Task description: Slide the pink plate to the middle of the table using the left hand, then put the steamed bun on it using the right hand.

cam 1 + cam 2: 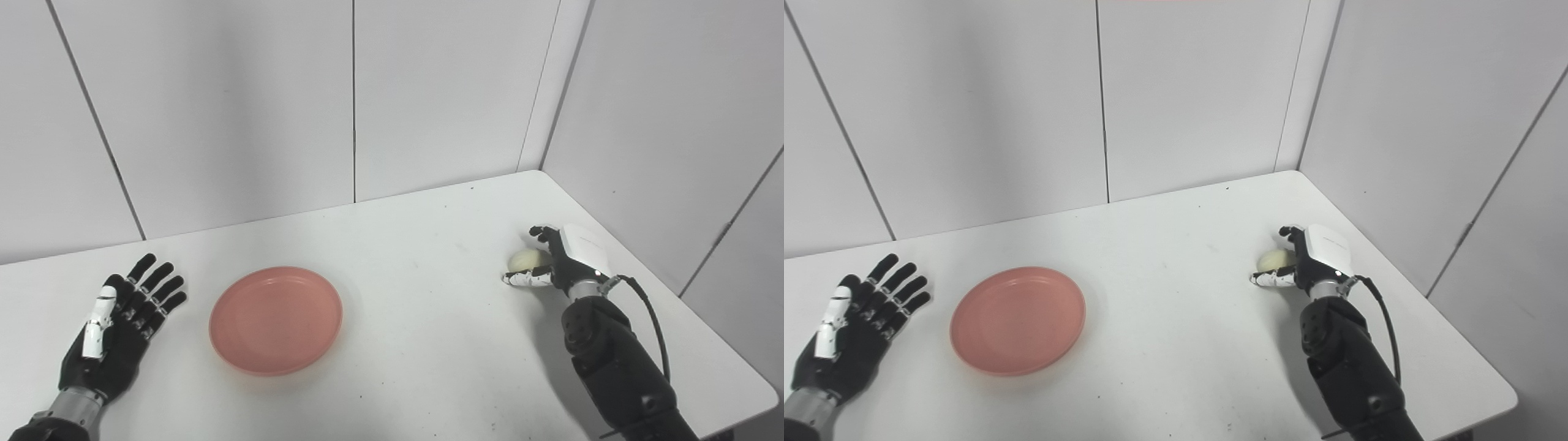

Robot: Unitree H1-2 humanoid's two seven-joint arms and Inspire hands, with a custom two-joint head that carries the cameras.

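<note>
The pink plate (pixel 275 318) lies flat on the white table (pixel 416 257), left of the middle. My left hand (pixel 122 318) rests palm up near the table's left edge, fingers spread, a short gap away from the plate's left rim, holding nothing. On the right side sits the pale steamed bun (pixel 525 259). My right hand (pixel 560 260) cups it from the right, with fingers curled over its far side and the thumb below its near side. The bun looks to be resting on the table; whether the hand grips it firmly is unclear.
Grey wall panels close off the table's back and right sides, meeting at a corner (pixel 539 168). The table's right edge (pixel 704 318) runs close beside my right arm. A black cable (pixel 649 312) loops off the right wrist.
</note>
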